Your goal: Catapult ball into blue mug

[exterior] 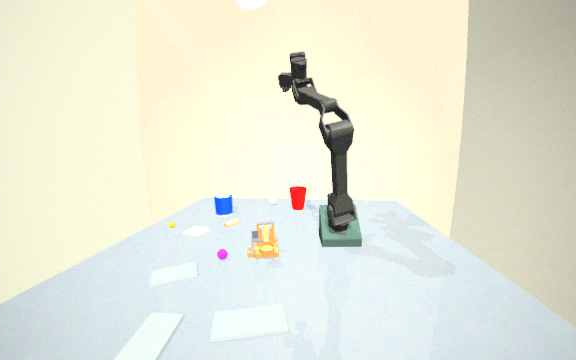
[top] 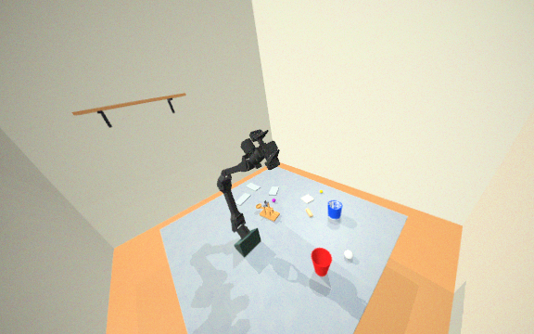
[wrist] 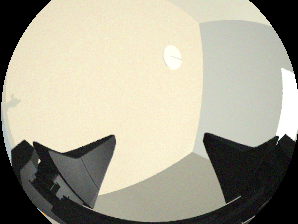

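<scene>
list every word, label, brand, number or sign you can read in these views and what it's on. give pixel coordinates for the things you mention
No text can be read in any view.
Blue mug (top: 335, 211) (exterior: 223, 205): white marks near the rim in the top view, too blurred to tell what they are.
Red cup (top: 321, 263) (exterior: 298, 198), catapult (top: 270, 214) (exterior: 264, 249): no lettering that shows.

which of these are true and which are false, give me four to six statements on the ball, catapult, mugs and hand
1. The hand is open with nothing between its fingers. True.
2. The purple ball sits inside the blue mug. False: it lies on the table beside the catapult.
3. The blue mug stands upright. True.
4. The red cup lies on its side. False: it stands upright.
5. The catapult is on the table. True.
6. The hand is touching the catapult. False: it is raised well above the table.
</scene>
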Robot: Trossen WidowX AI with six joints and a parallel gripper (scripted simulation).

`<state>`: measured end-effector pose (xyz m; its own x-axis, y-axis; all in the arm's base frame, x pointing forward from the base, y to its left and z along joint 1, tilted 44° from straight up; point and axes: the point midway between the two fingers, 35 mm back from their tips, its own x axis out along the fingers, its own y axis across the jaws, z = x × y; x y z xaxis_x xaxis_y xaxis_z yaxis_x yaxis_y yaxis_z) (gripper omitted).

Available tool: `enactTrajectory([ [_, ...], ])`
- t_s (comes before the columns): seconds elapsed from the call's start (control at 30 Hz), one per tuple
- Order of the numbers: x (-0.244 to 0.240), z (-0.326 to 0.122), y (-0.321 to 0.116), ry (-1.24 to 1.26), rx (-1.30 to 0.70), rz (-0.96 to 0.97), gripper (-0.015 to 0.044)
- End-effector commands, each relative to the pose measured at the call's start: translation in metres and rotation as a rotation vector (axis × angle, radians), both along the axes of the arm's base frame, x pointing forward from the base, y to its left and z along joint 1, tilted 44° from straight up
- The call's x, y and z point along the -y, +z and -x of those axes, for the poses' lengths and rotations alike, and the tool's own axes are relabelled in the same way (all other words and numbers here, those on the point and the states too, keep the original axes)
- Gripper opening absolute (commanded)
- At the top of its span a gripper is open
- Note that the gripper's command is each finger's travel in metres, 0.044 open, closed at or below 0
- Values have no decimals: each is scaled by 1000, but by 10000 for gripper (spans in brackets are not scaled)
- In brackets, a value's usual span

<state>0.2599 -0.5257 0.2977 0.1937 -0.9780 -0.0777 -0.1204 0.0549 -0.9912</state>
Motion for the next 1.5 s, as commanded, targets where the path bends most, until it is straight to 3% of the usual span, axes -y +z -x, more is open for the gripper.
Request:
enactTrajectory([
  [0.0, -11, -17, -17, 55, 48, -81, 440],
  [0.73, -109, -94, -116, 232, 280, -647, 440],
  [1.47, -233, -119, -189, 92, 446, -1260, 440],
])
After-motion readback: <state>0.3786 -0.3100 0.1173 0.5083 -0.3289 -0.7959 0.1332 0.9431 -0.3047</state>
